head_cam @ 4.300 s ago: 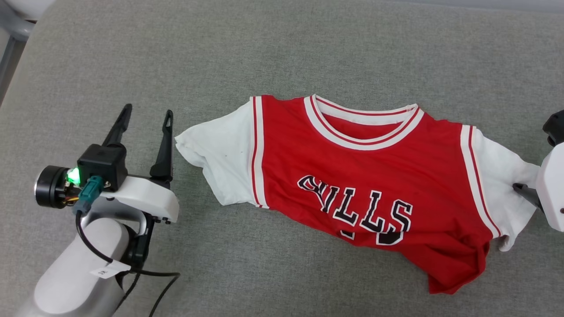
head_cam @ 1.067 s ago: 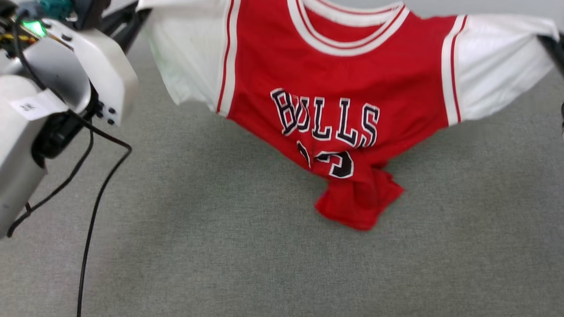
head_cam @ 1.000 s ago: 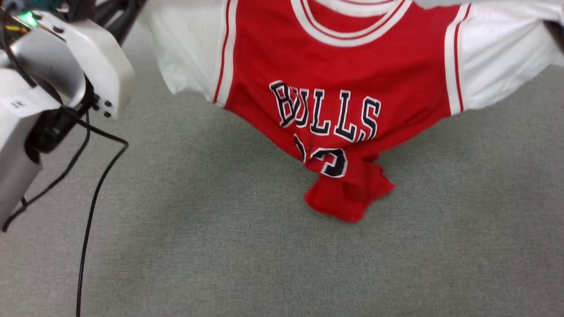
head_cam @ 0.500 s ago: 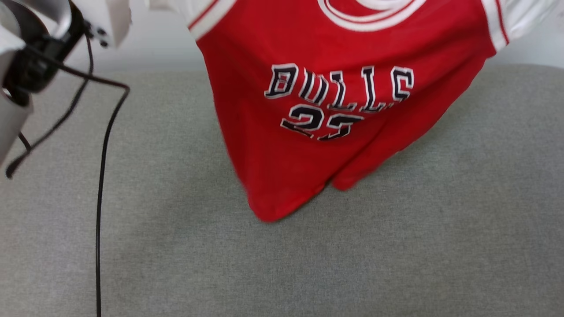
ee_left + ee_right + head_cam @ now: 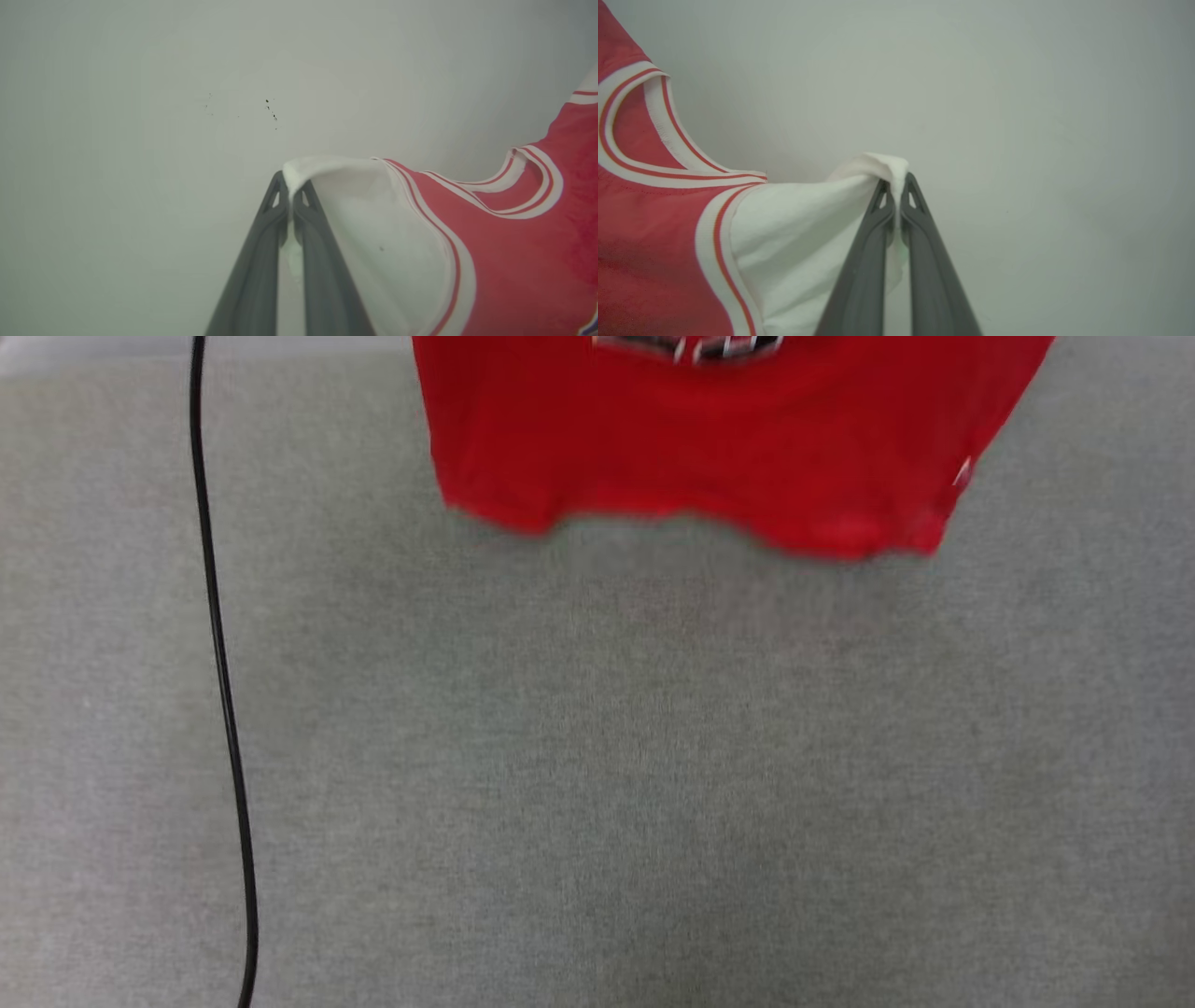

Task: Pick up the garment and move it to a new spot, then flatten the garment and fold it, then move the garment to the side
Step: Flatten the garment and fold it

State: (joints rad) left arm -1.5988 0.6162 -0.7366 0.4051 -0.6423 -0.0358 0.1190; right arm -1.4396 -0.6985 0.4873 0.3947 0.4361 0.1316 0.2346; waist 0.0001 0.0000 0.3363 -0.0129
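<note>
Grey fabric surface lies bare across the near and middle ground, giving ample room to lay the shirt down toward the near side and the right. Black cable runs near-to-far along the left, so that side is tighter.

Farther off, the garment hangs by its top with the red hem lowest. Head view is blurred, so I cannot tell whether the hem touches the surface.

Left gripper is clamped on the tip of the left white sleeve. Right gripper is clamped likewise on the right white sleeve. Pale wall stands behind both; how close, I cannot tell.

Risks, as judged:
- Each pinch takes only a small bite of sleeve edge, so a swing or jerk could pull the cloth free and drop one side.
- Hem may fold under itself if lowered straight down rather than drawn nearward.
- Cable could catch or drape over the cloth on the left.
- Wall limits any push farther away.
</note>
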